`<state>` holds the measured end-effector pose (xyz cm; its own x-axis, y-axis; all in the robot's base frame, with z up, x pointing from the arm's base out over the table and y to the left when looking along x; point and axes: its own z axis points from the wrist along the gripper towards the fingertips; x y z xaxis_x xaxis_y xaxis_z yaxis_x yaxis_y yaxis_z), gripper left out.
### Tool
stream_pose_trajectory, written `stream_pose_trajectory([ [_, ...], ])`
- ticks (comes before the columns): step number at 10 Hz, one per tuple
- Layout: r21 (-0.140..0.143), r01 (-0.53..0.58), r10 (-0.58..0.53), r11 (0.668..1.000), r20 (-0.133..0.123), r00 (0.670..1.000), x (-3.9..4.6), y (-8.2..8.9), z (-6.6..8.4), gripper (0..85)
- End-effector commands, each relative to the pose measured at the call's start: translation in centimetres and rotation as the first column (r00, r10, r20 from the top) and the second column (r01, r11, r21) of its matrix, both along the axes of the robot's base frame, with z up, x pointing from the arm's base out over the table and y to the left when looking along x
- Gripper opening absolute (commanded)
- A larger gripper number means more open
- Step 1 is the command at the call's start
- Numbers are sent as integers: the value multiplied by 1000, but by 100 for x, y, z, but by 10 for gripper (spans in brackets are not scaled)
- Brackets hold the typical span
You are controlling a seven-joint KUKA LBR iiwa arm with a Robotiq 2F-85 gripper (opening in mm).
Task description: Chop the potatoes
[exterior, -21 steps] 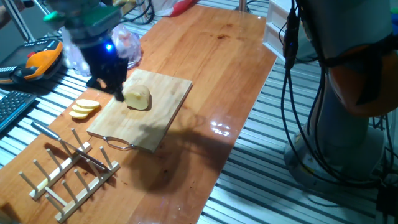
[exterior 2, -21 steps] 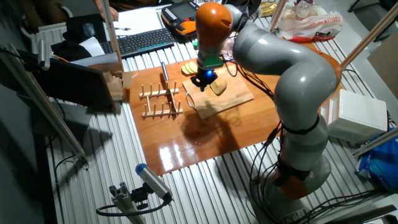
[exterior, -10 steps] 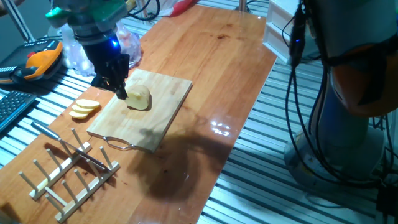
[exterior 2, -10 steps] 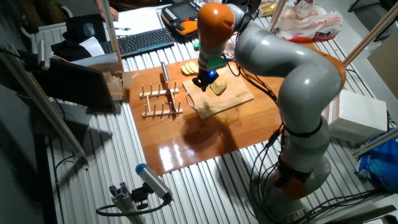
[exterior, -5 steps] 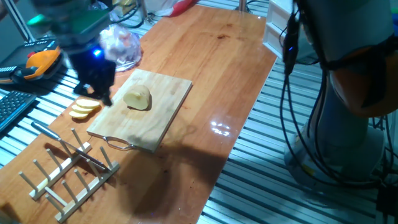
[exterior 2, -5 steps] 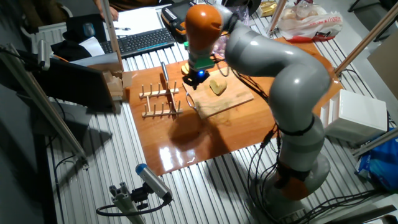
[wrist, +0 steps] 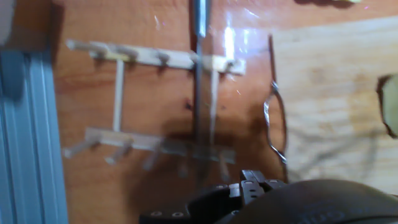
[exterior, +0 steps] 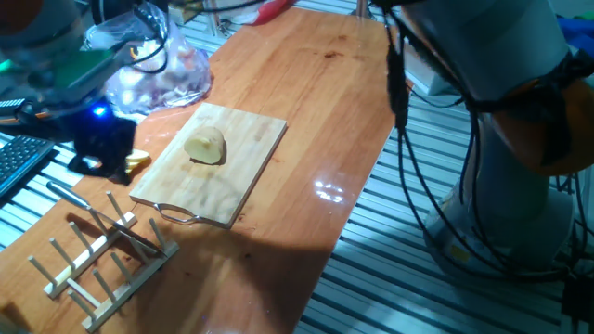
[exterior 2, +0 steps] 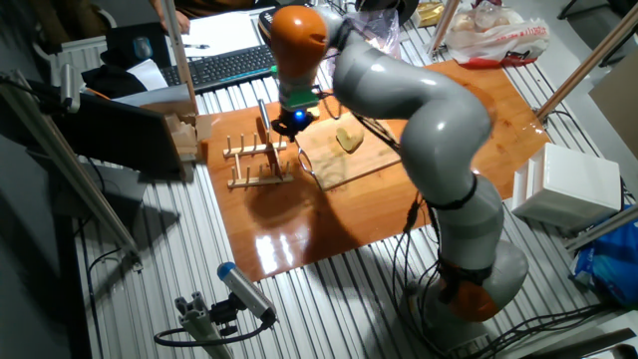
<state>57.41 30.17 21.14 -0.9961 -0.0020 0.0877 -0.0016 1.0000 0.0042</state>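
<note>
Hand view looks down on a pale wooden peg rack (wrist: 155, 106) with a knife (wrist: 199, 74) lying across its rails, just beside the wire handle (wrist: 273, 124) of the cutting board (wrist: 329, 93). One fixed view shows the rounded pale-yellow potato chunk (exterior: 205, 146) alone near the board's middle, bare board all round it. Potato slices (exterior: 137, 160) peek out beside the dark pincer (exterior: 100, 148) off the board's edge; the pincer is shut. Glossy wooden counter (exterior: 316, 83) lies bare beyond.
</note>
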Motion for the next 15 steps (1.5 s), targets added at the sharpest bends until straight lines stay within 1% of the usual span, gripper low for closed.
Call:
stream_pose_trajectory([
  [1, -5, 6, -6, 1000, 1, 1000, 6, 477, -30, 0],
  [2, -47, 17, -15, 999, 26, 1000, 13, 533, -114, 170],
  [3, -80, 23, -19, 997, 49, 999, 26, 560, -186, 340],
  [4, -85, 31, -26, 996, 52, 998, 63, 564, -249, 340],
  [5, -80, 32, -28, 996, 52, 998, 111, 550, -313, 340],
  [7, -81, 21, -16, 996, 65, 998, 232, 505, -463, 340],
  [9, -61, -3, 8, 998, 82, 997, 322, 381, -590, 340],
  [10, -56, 0, 5, 998, 90, 996, 341, 367, -623, 340],
  [11, -85, 0, 9, 996, 103, 995, 350, 372, -645, 340],
  [12, -97, 6, 5, 995, 114, 993, 365, 361, -674, 340],
  [13, -106, 11, 4, 994, 136, 991, 384, 332, -723, 340],
  [14, -106, 11, 5, 994, 153, 988, 412, 300, -799, 340],
  [15, -100, 10, 6, 995, 154, 988, 432, 286, -858, 340],
])
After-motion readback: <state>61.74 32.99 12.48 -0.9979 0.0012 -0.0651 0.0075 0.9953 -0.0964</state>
